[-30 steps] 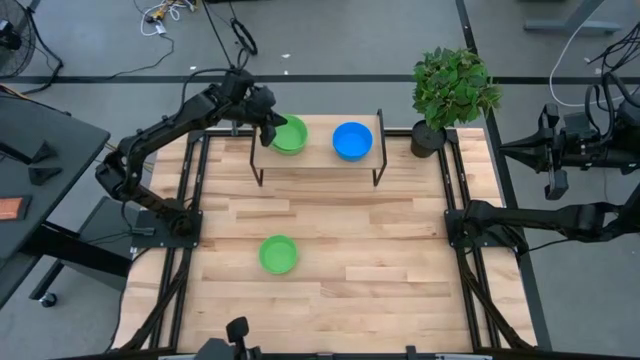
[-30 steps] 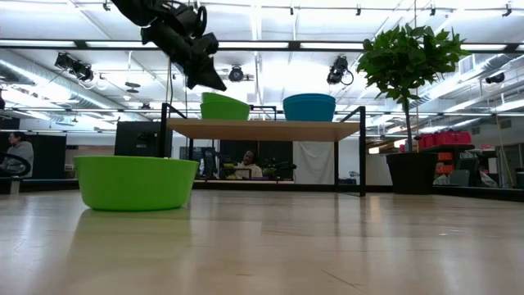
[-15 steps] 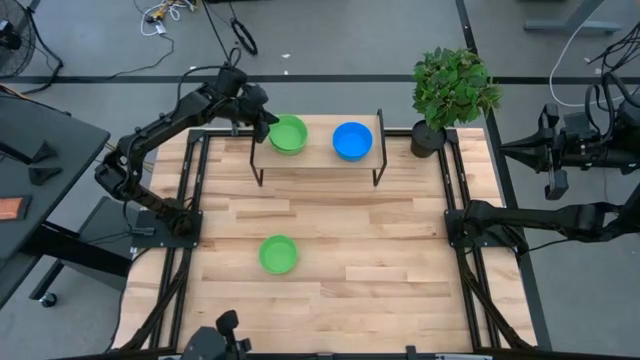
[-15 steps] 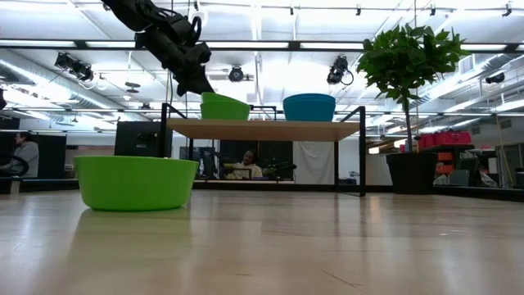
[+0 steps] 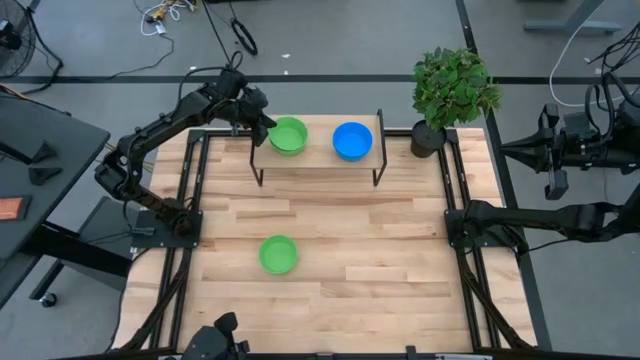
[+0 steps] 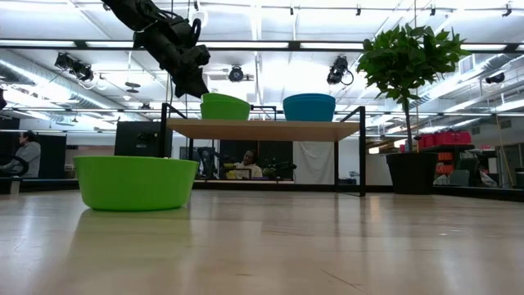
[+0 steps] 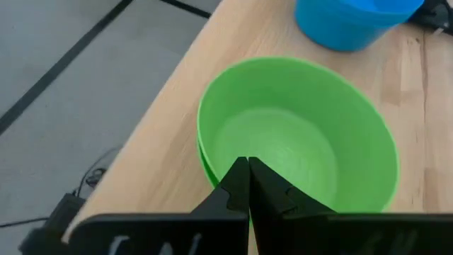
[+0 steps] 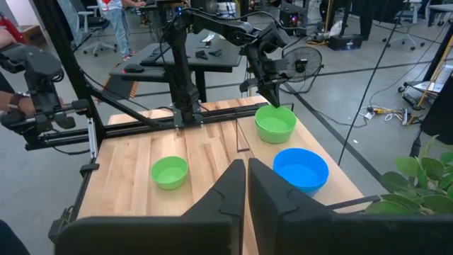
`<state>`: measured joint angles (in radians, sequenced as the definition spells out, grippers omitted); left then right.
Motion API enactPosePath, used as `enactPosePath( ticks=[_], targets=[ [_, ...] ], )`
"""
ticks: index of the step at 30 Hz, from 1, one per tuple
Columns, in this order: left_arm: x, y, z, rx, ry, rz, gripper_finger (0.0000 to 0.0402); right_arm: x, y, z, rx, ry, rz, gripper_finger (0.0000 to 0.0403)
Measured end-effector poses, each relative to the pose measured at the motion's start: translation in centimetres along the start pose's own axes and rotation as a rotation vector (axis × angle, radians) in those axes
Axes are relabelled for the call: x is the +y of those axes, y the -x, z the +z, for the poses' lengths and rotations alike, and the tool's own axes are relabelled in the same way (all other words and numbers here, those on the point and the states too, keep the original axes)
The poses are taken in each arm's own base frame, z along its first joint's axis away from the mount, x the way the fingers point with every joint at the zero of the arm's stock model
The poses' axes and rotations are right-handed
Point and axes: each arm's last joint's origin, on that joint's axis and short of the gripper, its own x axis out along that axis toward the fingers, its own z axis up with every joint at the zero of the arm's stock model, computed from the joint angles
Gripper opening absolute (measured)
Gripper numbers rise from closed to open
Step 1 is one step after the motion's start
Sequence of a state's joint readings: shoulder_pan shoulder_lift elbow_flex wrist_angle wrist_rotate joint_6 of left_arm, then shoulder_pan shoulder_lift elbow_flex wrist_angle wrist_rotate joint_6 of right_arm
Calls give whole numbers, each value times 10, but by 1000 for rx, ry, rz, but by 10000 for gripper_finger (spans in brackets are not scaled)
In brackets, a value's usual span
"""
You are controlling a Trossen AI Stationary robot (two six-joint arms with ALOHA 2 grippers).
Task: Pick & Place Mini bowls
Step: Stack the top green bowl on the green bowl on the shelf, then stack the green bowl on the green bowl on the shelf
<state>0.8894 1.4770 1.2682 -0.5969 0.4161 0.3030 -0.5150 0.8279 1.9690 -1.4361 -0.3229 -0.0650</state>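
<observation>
- Surface (image 5: pixel 320 230): a pale wood-plank top seen whole from above, with dark frame rails along its left and right edges.
- Shelf (image 5: pixel 318 158): a low wooden board on thin dark legs, standing at the far end of the surface; in the low view (image 6: pixel 266 129) it runs level above the planks.
- Potted plant (image 5: pixel 452 90): leafy, in a dark pot, at the far right corner just beside the shelf's right end.
- Left arm (image 5: pixel 160 130): reaches from its base at the left rail toward the shelf's left end.
- Right arm (image 5: pixel 545 218): lies folded along the right edge, away from the bowls.
- Green bowl on the shelf (image 5: pixel 288 135): sits upright on the left half; the left wrist view (image 7: pixel 297 152) looks straight into its hollow.
- Blue bowl (image 5: pixel 352 140): upright on the right half of the shelf, near the green one but apart from it.
- Green bowl on the surface (image 5: pixel 278 254): stands alone on the near planks, well apart from the shelf; it fills the left foreground of the low view (image 6: pixel 135 182).
- Left hand (image 5: pixel 263 128): clenched and empty, fingers pressed together, raised just beside the left rim of the shelf's green bowl; the low view (image 6: pixel 194 86) shows its fingertips down at that rim.
- Right hand (image 8: pixel 246 185): fingers together, grasping nothing, seen in its own wrist view.
</observation>
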Motion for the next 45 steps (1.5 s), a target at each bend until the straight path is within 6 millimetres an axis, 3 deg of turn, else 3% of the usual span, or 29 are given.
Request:
enactPosePath(
  ticks=[34, 41, 45],
  targets=[
    [-7, 9, -7, 74, 37, -23, 0, 0, 0, 0, 0, 0, 0, 23],
    [-14, 26, -2, 20, 44, -12, 0, 0, 0, 0, 0, 0, 0, 23],
    [-30, 37, 3, -17, 56, -48, 0, 0, 0, 0, 0, 0, 0, 23]
  ],
)
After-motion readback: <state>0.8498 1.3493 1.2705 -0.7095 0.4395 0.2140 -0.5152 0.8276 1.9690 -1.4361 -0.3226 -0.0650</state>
